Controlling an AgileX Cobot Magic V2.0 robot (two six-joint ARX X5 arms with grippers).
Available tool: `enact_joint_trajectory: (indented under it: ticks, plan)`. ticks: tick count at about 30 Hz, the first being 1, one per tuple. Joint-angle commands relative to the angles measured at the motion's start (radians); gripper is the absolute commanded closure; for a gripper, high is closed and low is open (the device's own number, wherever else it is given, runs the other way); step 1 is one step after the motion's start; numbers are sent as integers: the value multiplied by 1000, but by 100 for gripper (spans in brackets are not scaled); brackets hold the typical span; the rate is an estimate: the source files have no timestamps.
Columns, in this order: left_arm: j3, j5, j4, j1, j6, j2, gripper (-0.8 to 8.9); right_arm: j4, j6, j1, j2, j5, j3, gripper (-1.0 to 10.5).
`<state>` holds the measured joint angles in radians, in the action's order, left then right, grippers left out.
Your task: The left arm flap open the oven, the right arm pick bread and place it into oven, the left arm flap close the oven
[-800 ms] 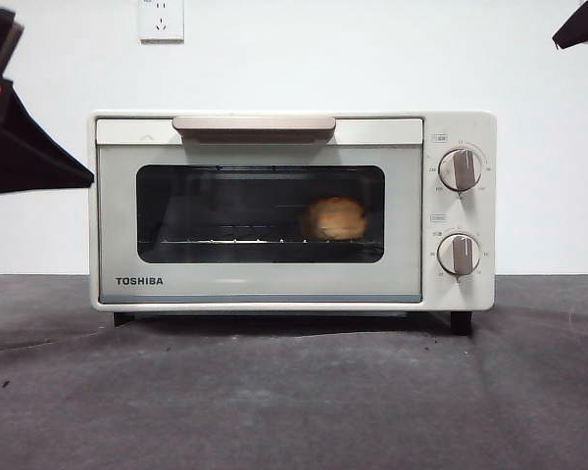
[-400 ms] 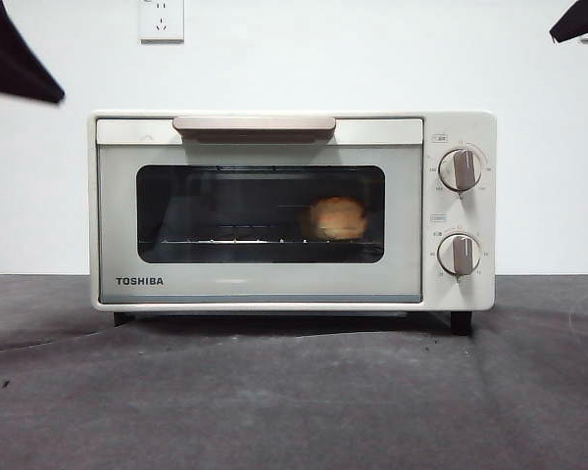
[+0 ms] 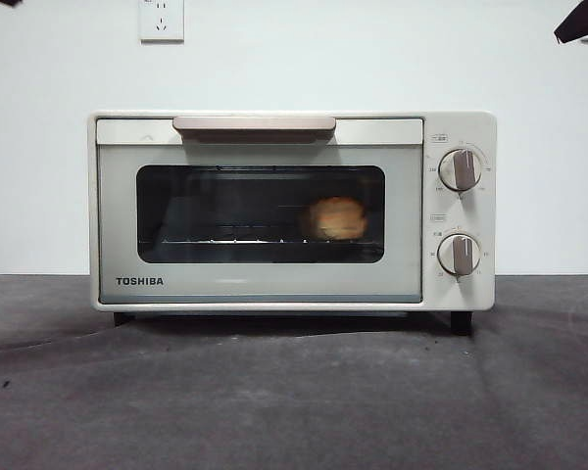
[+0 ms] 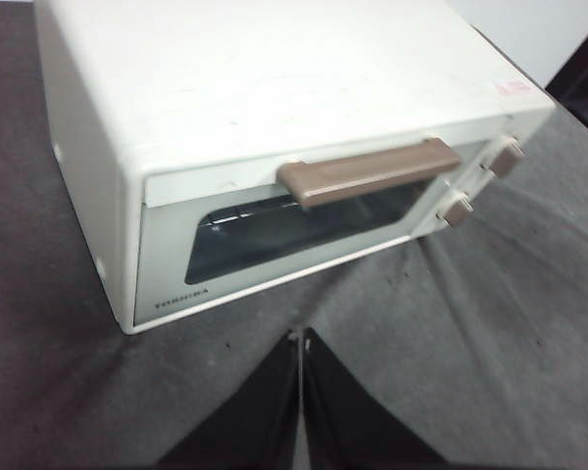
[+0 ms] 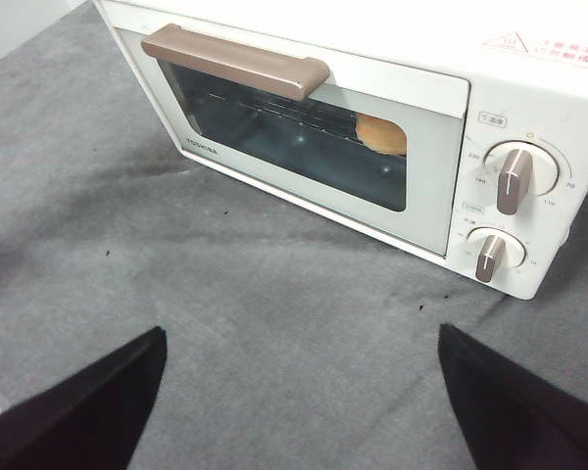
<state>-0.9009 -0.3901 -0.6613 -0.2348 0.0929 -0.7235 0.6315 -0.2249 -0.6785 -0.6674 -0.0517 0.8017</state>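
The dark left arm that filled the upper-left of the front view a second ago has pulled up and away; now only a sliver shows at the top-left corner, and nothing else has budged. The oven (image 3: 292, 211) sits on the grey table (image 3: 294, 392) with its door flat shut, handle (image 3: 254, 124) up top, and the bread (image 3: 336, 218) is inside on the wire rack, toward the knob side, visible through the glass. The left gripper (image 4: 301, 345) hangs above the table in front of the oven, touching nothing, its jaws pressed together with just a thin seam between them. The right gripper (image 5: 299, 367) hovers well back from the door with its jaws spread wide and empty; in the front view it's just a black tip at the top-right corner. So by my read all three steps look done: door opened, bread in, door closed again. Nothing left that I can spot except maybe the arms parking themselves. Looks finished to me.
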Motion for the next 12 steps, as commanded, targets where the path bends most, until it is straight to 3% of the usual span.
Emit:
enact_joint_trajectory:
  ticks: [1, 9, 12]
  plan:
    - [-30, 2, -22, -10, -29, 13, 798, -12, -9, -5, -5, 4, 18, 505]
    - [-30, 2, -43, -12, -29, 47, 798, -48, -8, -5, -5, 4, 18, 507]
    - [-30, 2, -43, -12, -29, 49, 798, -71, -8, -5, -5, 4, 18, 641]
